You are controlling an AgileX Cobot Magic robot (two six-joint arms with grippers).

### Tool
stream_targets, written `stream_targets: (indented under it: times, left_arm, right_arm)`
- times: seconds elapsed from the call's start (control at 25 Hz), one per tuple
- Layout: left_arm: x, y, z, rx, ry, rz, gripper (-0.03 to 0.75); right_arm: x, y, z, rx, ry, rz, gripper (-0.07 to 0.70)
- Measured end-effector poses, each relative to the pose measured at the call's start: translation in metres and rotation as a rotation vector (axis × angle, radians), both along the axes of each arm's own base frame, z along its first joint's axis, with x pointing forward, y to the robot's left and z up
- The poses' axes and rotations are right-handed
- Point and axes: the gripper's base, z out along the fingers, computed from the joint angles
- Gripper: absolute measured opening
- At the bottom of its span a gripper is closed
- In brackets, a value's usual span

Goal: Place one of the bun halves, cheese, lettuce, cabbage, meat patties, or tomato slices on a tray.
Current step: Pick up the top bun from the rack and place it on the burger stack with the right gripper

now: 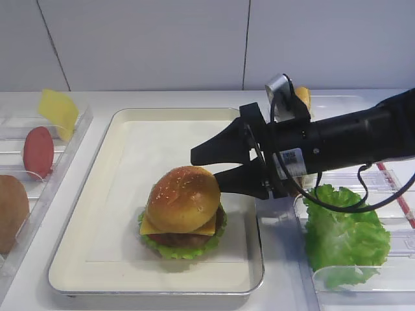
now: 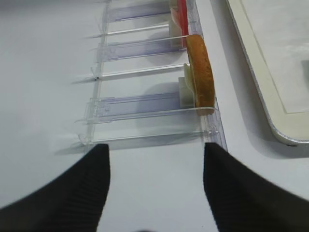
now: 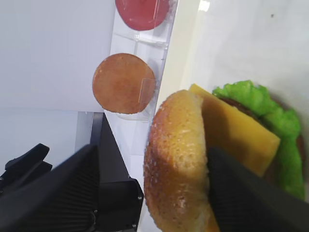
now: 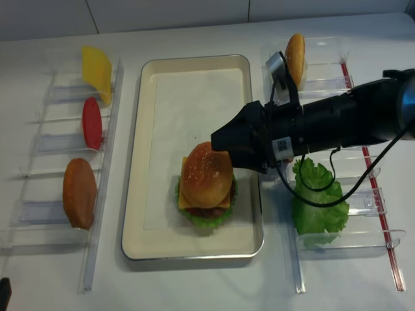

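Tray front: the tray point(image 1: 97, 272) shows bare cream floor along its near edge; nothing lies there.
Stack: near the tray's front right, lettuce point(image 1: 185, 249), a meat patty point(image 1: 178, 238) and cheese point(image 1: 150, 225) lie in layers, with the sesame bun half point(image 1: 183, 197) on top, sitting slightly tilted.
Right gripper: the right gripper point(image 1: 211, 170) hangs just beside the bun, its jaws spread apart with one finger above and one beside the dome; the right wrist view shows the bun between the fingers with a gap on the outer side, so it looks let go.
Left gripper: the left gripper point(image 2: 154, 193) hangs over the bare table by the left holders, fingers spread, holding nothing.
Spares: a meat patty, a tomato slice point(image 4: 91, 123) and a second cheese slice point(image 4: 97, 65) stand in the left holders; loose lettuce point(image 4: 316, 201) and another bun half point(image 4: 295, 57) stand on the right.
Progress: the bun appears placed on the tray; judged from this, only drawing the right arm clear remains.
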Motion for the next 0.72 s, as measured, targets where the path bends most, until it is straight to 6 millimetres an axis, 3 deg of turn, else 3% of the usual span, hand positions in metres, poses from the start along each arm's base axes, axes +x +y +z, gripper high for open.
stream_targets:
  times: [0.72]
  left_arm:
    - [0.0000,0.0000,0.0000,0.000,0.000,0.000,0.414]
  right_arm:
    - [-0.0013,-0.0010,0.0000,-0.075,0.012,0.092,0.504]
